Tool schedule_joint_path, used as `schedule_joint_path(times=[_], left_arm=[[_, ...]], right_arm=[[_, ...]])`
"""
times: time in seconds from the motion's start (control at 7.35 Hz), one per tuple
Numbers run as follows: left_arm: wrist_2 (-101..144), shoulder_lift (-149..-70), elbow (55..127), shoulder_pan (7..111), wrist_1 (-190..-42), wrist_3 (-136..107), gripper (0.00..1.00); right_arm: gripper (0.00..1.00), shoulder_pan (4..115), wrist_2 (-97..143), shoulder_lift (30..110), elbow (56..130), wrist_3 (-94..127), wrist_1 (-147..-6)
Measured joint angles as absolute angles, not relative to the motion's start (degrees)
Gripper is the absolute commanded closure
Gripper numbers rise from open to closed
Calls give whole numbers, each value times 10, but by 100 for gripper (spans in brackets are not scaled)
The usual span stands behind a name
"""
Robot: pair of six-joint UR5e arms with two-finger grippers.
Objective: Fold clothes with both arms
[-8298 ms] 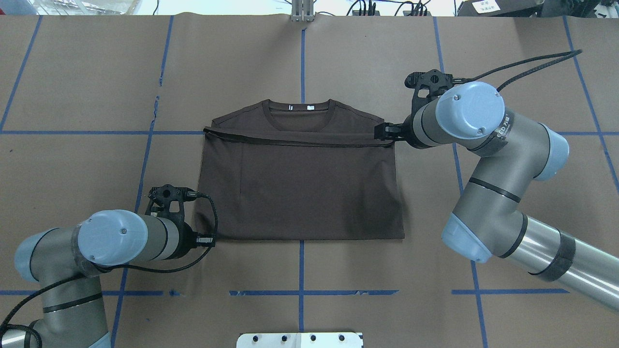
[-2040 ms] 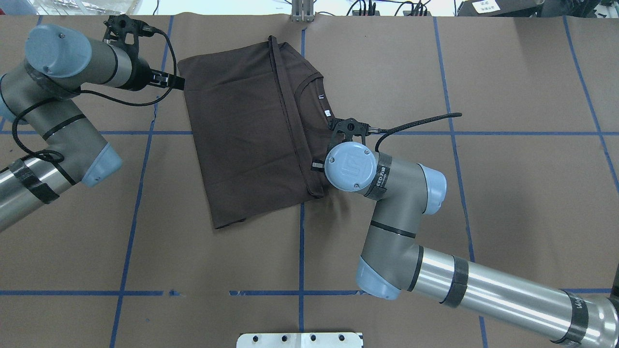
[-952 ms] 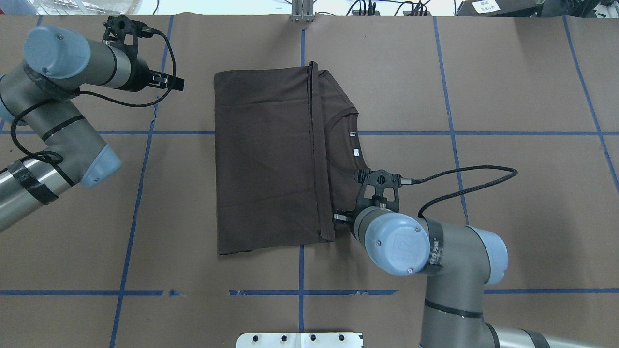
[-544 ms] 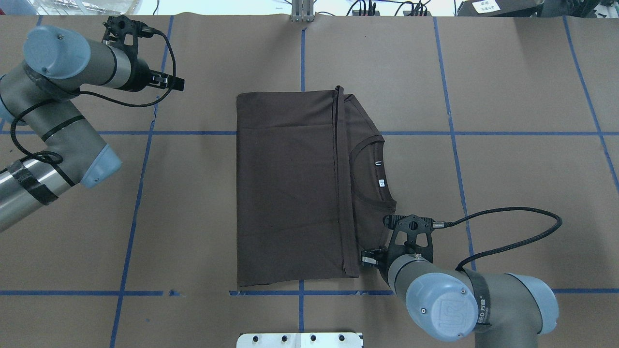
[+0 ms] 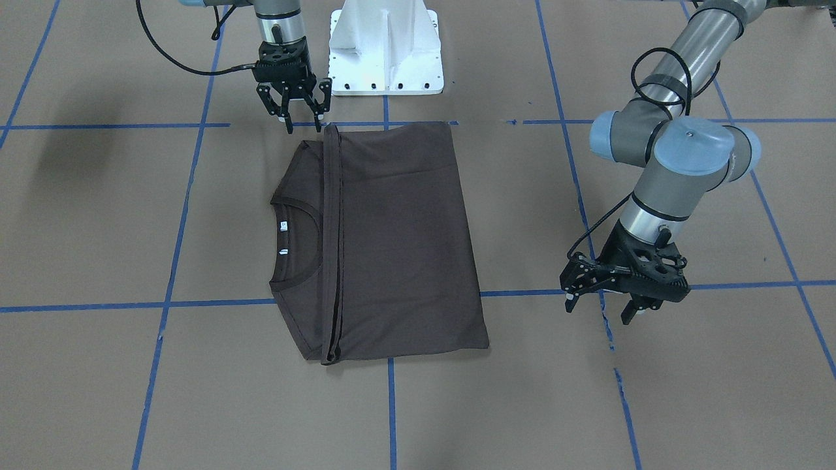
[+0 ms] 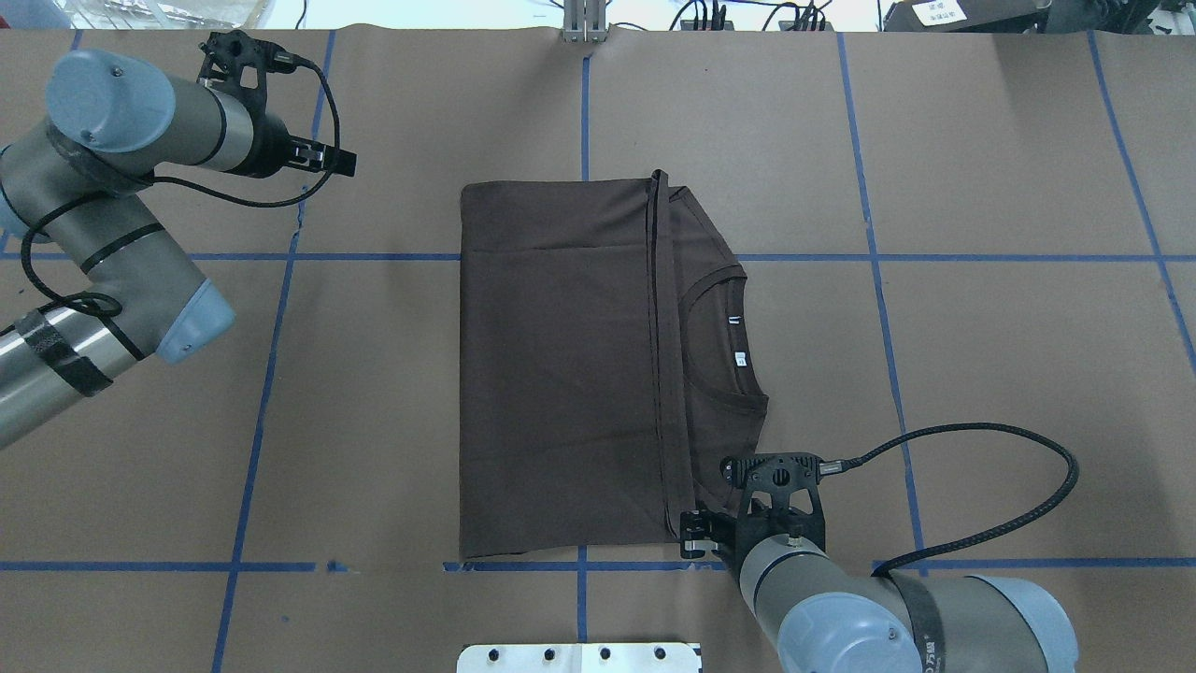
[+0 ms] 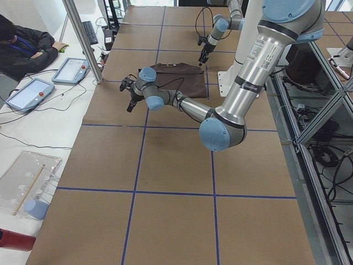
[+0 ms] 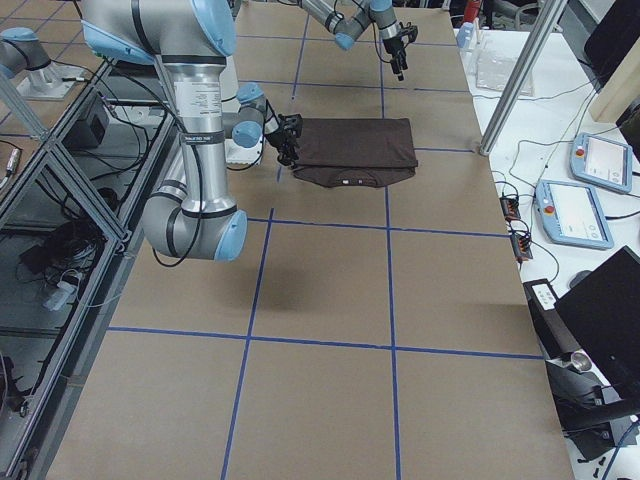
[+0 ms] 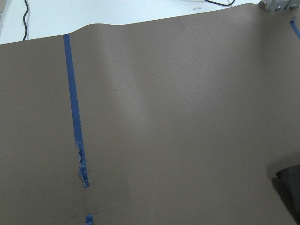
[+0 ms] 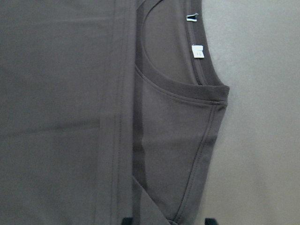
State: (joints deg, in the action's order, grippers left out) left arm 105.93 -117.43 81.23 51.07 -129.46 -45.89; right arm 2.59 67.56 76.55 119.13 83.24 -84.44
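Lying flat at the paper-covered table's centre, the matte brown T-shirt forms a folded rectangle, ribbed collar showing. Beside its robot-side corner, the right gripper, fingers spread, empty; the left gripper, likewise spread and empty, well apart.

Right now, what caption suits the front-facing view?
Folded brown T-shirt on the table; right arm and left arm nearby, jaws open.

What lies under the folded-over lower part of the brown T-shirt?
The upper half of the same T-shirt. Past the hem, its collar with two white tags sticks out. The rest beneath the flap is covered and cannot be seen.
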Motion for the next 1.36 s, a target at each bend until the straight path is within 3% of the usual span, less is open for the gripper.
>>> schedule_joint_path(times=[0.27,0.41,0.54,0.82,0.95,1.09,1.36], left_arm=[[1060,-1173,813,511,-1295,-459,0],[1060,-1173,812,511,-1295,-459,0],[1060,-1173,812,511,-1295,-459,0],[1060,-1172,813,511,-1295,-459,0],[1060,-1172,813,511,-1295,-459,0],[1060,-1172,813,511,-1295,-459,0],[1060,-1171,813,511,-1295,-459,0]], right_arm=[[19,8,645,749,1172,759,-843],[30,2,637,735,1155,736,-842],[50,-3,631,723,1139,726,-842],[65,-7,624,714,1129,710,-842],[78,-8,620,715,1128,701,-842],[98,-10,617,715,1129,695,-843],[100,-10,612,714,1136,692,-842]])
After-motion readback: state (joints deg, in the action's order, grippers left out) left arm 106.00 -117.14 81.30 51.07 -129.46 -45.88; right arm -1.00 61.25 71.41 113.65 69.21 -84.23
